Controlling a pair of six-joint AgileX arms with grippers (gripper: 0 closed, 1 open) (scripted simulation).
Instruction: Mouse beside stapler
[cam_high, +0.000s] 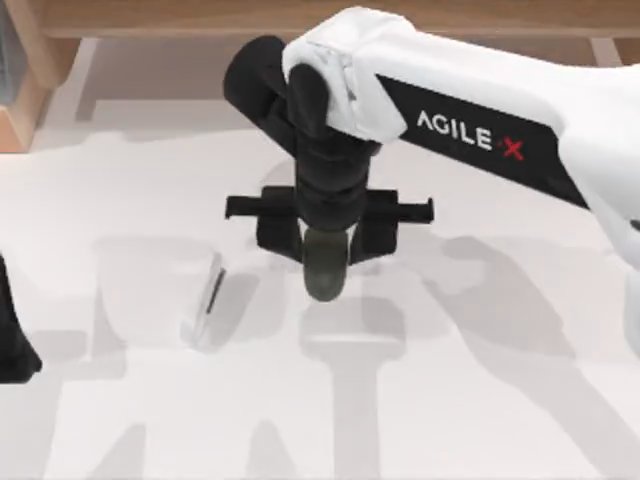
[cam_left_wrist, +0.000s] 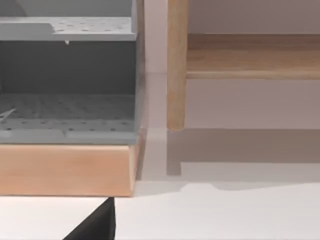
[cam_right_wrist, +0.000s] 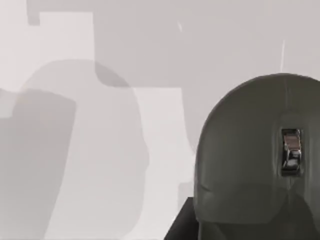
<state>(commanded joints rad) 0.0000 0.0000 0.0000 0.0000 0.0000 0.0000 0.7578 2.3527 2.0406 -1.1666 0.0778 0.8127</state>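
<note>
Writing: "AGILE X" in white letters with a red X, on the black panel of the right arm (cam_high: 480, 130), up over the middle of the worktop (cam_high: 480, 400).
Right hand (cam_high: 326, 262): pointing down above the worktop's centre, 2 dark fingers (cam_high: 272, 232) pinching the mouse between them.
Mouse (cam_high: 325, 265): dark grey-green, smooth, rounded oval, hanging nose-down in the right hand, held off the worktop with its shadow below.
Mouse up close (cam_right_wrist: 250, 160): domed matte shell in the right wrist view, thin seam down the middle, small scroll wheel (cam_right_wrist: 290, 151) with a silvery glint set in a dark slot.
Stapler (cam_high: 205, 305): slim white bar, dark slit along 1 side, lying flat on the worktop, left of the mouse and apart from it, slanted a little.
Left arm (cam_high: 12, 340): parked at the worktop's far left edge, black part just in frame.
Left hand (cam_left_wrist: 95, 225): dark corner at the edge of the left wrist view; spread or pressed together, cannot tell.
Background: wooden frame (cam_left_wrist: 176, 65) and grey perforated shelf (cam_left_wrist: 67, 107) on a wooden base, beyond the worktop in the left wrist view.
</note>
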